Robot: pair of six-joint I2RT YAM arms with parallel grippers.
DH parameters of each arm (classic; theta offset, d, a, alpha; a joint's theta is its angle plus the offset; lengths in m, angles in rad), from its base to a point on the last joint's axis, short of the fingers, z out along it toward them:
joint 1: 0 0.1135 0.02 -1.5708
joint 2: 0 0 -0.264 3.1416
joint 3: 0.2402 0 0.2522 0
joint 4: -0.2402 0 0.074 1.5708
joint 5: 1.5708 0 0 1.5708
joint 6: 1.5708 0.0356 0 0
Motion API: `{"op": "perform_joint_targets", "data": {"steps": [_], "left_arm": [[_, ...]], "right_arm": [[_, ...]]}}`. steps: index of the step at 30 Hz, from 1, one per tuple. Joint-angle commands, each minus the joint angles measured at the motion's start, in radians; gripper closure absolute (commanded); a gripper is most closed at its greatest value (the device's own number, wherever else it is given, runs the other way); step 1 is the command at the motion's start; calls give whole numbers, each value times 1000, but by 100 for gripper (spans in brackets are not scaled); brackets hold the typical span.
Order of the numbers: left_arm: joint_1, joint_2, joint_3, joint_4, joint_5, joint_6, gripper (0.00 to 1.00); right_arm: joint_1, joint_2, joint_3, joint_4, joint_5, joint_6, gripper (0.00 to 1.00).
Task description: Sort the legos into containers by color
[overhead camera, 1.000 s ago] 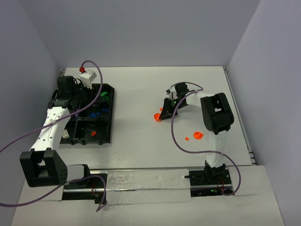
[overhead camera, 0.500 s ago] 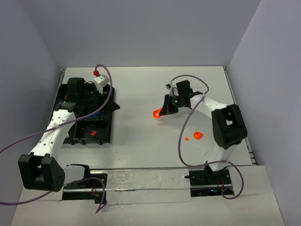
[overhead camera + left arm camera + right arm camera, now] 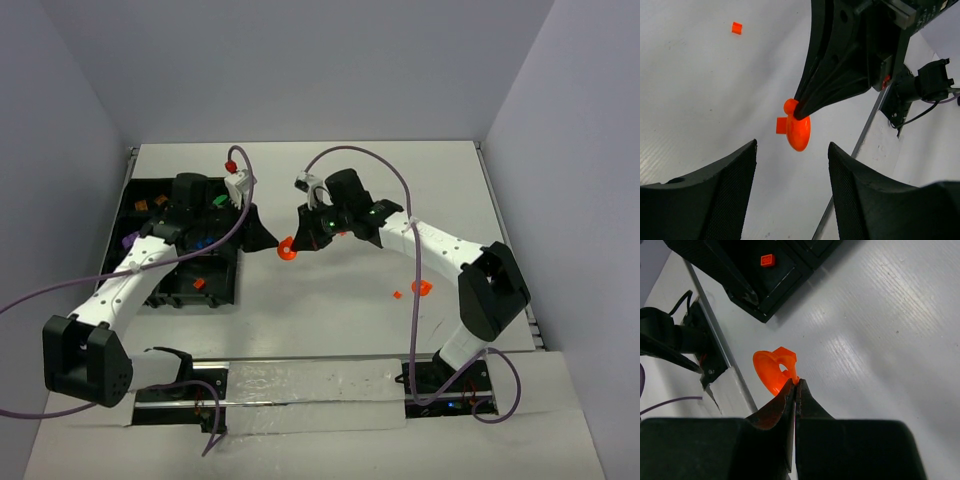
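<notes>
In your top view the left arm (image 3: pixel 130 275) lies across the tray (image 3: pixel 225 280), so you cannot read the compartments under it. The bricks (image 3: pixel 218 200) in the uncovered ones are coloured specks, too small to tell their shapes. The same goes for the orange speck (image 3: pixel 397 295) and the orange bit (image 3: pixel 421 288) well right of the tray.

Your right wrist view shows only a corner of the tray, cut off by the top edge. The right gripper (image 3: pixel 796 383) hides part of the orange rounded piece (image 3: pixel 771 372) just right of the tray. In the left wrist view you cannot tell whether the square orange tab (image 3: pixel 781 125) is joined to it. The left gripper (image 3: pixel 792 143) runs off the bottom edge.
</notes>
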Motion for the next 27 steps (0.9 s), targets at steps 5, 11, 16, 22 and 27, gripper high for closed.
{"op": "perform_joint_targets", "data": {"steps": [5,11,16,22,27], "left_arm": [[-37,37,5,45,-43,-14,45],[-45,45,7,37,-72,11,65],[-45,41,9,42,-109,6,84],[-45,27,7,39,-148,-10,100],[-14,-25,-3,-75,-226,77,100]], "right_arm": [[27,-8,93,-12,10,-17,100],[35,-5,114,-29,-3,-15,100],[42,-1,118,-38,6,-14,96],[45,1,134,-62,45,-10,30],[1,-28,113,-76,65,-19,11]]}}
